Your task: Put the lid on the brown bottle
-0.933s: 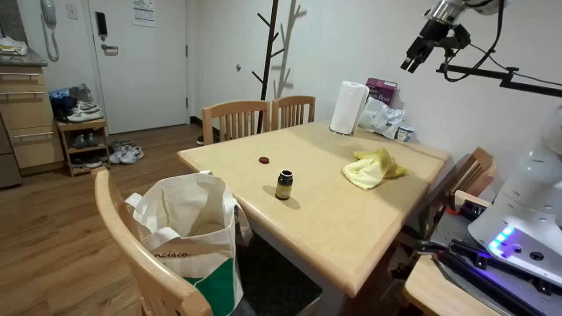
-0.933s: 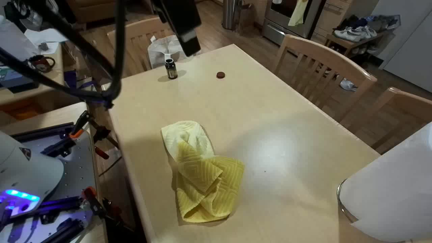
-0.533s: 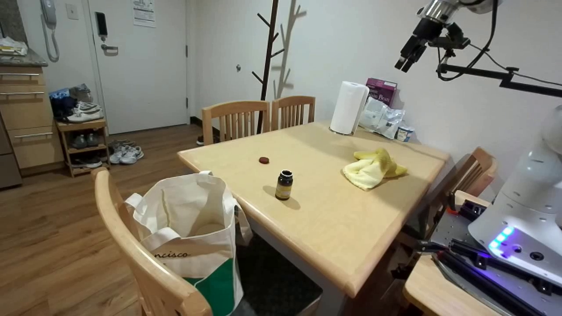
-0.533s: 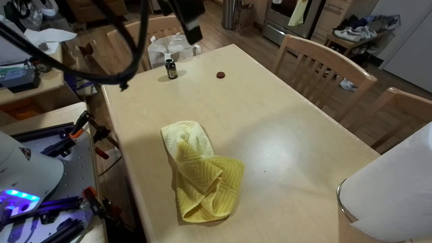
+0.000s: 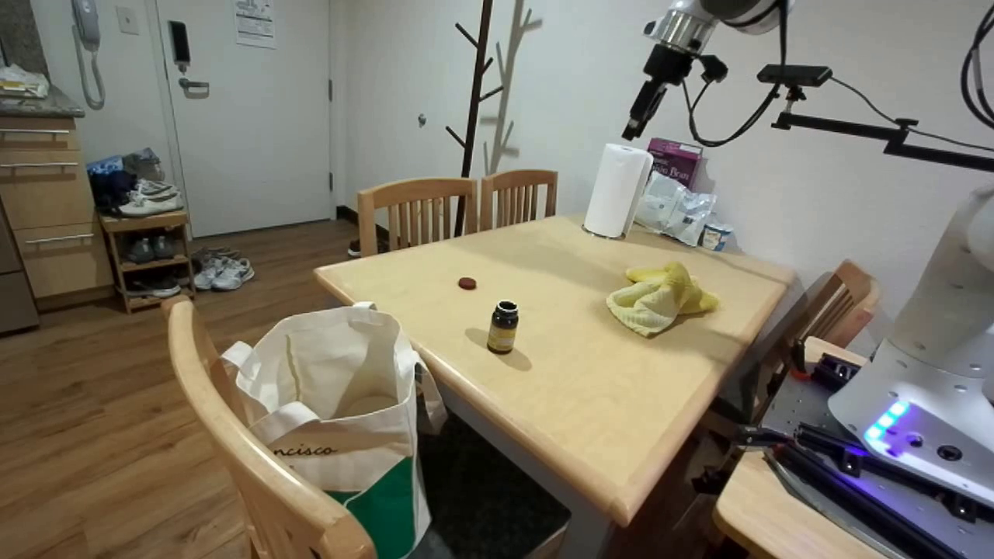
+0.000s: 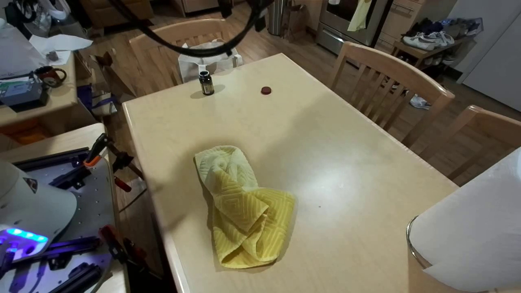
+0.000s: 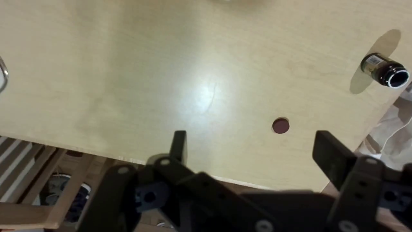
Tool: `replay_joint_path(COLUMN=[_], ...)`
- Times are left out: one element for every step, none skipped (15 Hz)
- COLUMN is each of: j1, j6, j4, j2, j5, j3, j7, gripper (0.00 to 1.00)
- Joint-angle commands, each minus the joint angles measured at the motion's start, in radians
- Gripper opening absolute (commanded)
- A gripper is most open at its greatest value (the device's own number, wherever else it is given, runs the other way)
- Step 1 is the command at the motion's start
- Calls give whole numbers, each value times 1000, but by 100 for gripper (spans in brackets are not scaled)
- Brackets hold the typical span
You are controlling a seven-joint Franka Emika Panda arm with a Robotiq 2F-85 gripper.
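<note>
Since a moment ago the gripper (image 5: 633, 130) has been swinging outward, away from the robot's base (image 5: 947, 373), while the dark red lid (image 7: 280, 125), the brown bottle (image 7: 383, 69) and the yellow cloth (image 6: 244, 207) are staying put. The jaws are standing wide apart, gripping nothing, and hanging well above the table (image 7: 138, 106). Going by the wrist view, the lid is lying flat ahead of the fingertips (image 7: 331, 158), within the span of the gap but nearer the finger on the bottle's side; the bottle is standing upright past that finger, outside the gap, its mouth uncovered.

I'm guessing the gripper is lining up to fetch the lid, with the capping not yet begun. It should be centring the gap on the lid, shifting a touch toward the bottle's side, then coming down straight and slowly. The lid is looking thin, so the fingertips will be needing to stop almost at the table, without pressing into it, and closing evenly on the rim. Keeping it level would be helping it sit squarely on the neck afterwards.
</note>
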Motion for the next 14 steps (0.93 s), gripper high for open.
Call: replay_joint_path(j1=[3, 3, 2, 3, 3, 5, 4, 0, -3, -6, -5, -5, -5, -11], j6=[64, 75, 72, 53, 45, 32, 15, -15, -14, 25, 18, 14, 13, 27], j4=[129, 163, 199, 248, 281, 324, 360, 394, 417, 343, 368, 385, 393, 372], j2=[187, 230, 264, 297, 326, 361, 388, 409, 427, 380, 399, 412, 419, 400], j5=[-23, -28, -34, -31, -41, -43, -42, -26, -6, -21, -21, -21, -21, 8], j3=[69, 88, 103, 120, 133, 147, 159, 172, 184, 180, 187, 191, 193, 199], j7=[12, 14, 12, 5, 9, 3, -8, -34, -43, -1, -2, -2, -2, -12], gripper=[100, 100, 100, 100, 100, 100, 100, 100, 100, 100, 100, 100, 100, 100])
